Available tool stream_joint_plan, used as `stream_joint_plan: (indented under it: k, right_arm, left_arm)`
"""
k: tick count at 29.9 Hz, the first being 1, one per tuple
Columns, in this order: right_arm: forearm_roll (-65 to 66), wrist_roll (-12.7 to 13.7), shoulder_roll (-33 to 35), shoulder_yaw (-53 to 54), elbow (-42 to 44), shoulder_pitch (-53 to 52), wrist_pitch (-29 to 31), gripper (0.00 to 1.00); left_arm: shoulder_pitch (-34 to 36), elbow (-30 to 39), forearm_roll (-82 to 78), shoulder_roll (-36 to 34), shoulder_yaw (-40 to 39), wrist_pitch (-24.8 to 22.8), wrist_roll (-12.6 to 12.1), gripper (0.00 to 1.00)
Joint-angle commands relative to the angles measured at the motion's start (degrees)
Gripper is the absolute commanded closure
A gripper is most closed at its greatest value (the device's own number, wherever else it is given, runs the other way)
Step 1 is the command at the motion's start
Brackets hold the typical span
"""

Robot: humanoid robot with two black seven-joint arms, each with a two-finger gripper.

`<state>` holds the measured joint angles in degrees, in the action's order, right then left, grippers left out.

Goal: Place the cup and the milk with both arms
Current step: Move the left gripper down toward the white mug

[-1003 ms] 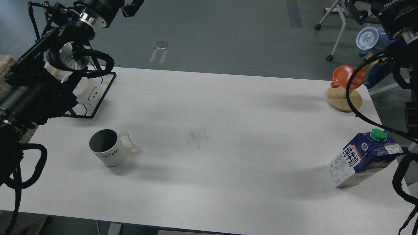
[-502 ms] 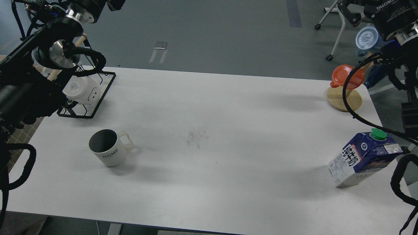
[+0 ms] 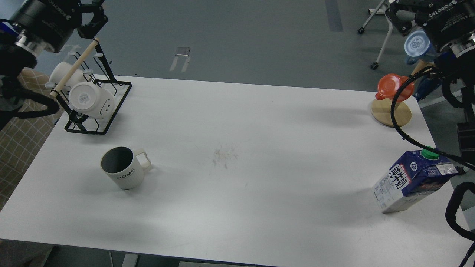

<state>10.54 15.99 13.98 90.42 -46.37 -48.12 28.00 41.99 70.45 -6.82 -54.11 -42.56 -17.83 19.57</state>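
Observation:
The cup [image 3: 122,172], an off-white ribbed mug marked "HOME" with a dark inside, stands upright on the left part of the white table [image 3: 237,207], its handle to the right. The milk [image 3: 412,181], a blue and white carton with a green cap, stands near the table's right edge, and a black cable of my right arm passes just behind it. My left gripper [image 3: 92,16] is high at the top left, far behind the cup. My right gripper [image 3: 399,15] is high at the top right, far behind the milk. Both are partly cut off by the view's edge and hold nothing that I can see.
A black wire rack [image 3: 94,128] with white smiley-face mugs [image 3: 91,100] and a wooden rod stands at the back left corner. An orange-red cup [image 3: 393,86] hangs on a wooden stand [image 3: 391,113] at the back right. A blue cup hangs there too, and chair legs are on the floor beyond.
My left arm has drawn back to the left and up, off the table, uncovering the rack and mugs. My right arm has shifted slightly. Cup and milk have not moved.

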Motion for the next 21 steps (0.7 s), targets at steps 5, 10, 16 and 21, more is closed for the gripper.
stream_joint_plan:
  k: [5, 10, 16, 21]
  right_arm:
    - [0.0, 0.0, -0.1, -0.1, 0.0, 0.0, 0.0, 0.00]
    - [0.0, 0.0, -0.1, -0.1, -0.1, 0.2, 0.0, 0.00]
    - [0.0, 0.1, 0.1, 0.0, -0.7, 1.4, 0.0, 0.00]
    - [0.0, 0.0, 0.7, 0.4, -1.7, 1.8, 0.0, 0.00]
  left_arm:
    - [-7.7, 12.2, -0.5, -16.7, 4.7, -0.6, -0.1, 0.02]
    - [-8.4, 12.7, -17.4, -20.3, 7.2, -3.5, 0.3, 0.02]
    - [-8.9, 19.5, -50.8, -21.0, 9.0, -4.2, 0.2, 0.02]
    - [-8.7, 20.9, -73.0, -20.2, 9.0, -5.2, 0.4, 0.03]
